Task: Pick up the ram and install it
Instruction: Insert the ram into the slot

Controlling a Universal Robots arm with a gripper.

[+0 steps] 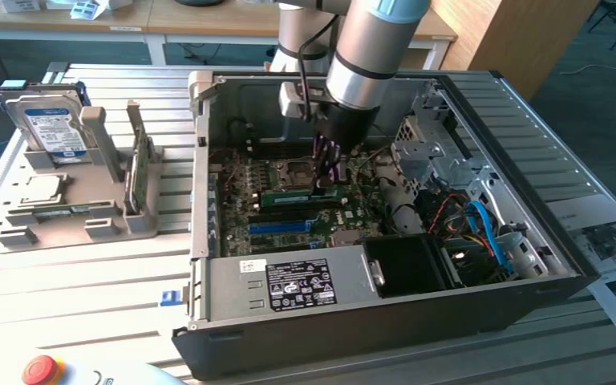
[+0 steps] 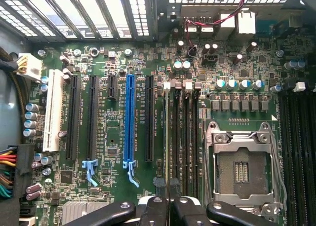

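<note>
The ram (image 1: 286, 195) is a thin green stick standing on edge low over the motherboard inside the open case (image 1: 394, 321). In the wrist view the ram (image 2: 167, 137) shows edge-on as a narrow grey line lying along the first of the black memory slots (image 2: 185, 137), beside the CPU socket (image 2: 242, 169). My gripper (image 1: 327, 186) reaches straight down into the case, and its black fingers (image 2: 153, 208) press together on the stick's top edge; my gripper (image 2: 168, 206) is shut on it. I cannot tell how deep the stick sits in the slot.
On the exterior view's left a grey stand holds a blue-labelled hard drive (image 1: 46, 120), an upright card (image 1: 137, 164) and a flat chip (image 1: 35, 191). Cables and drive cages (image 1: 468, 216) crowd the case's other side. A red button (image 1: 42, 369) sits near the front edge.
</note>
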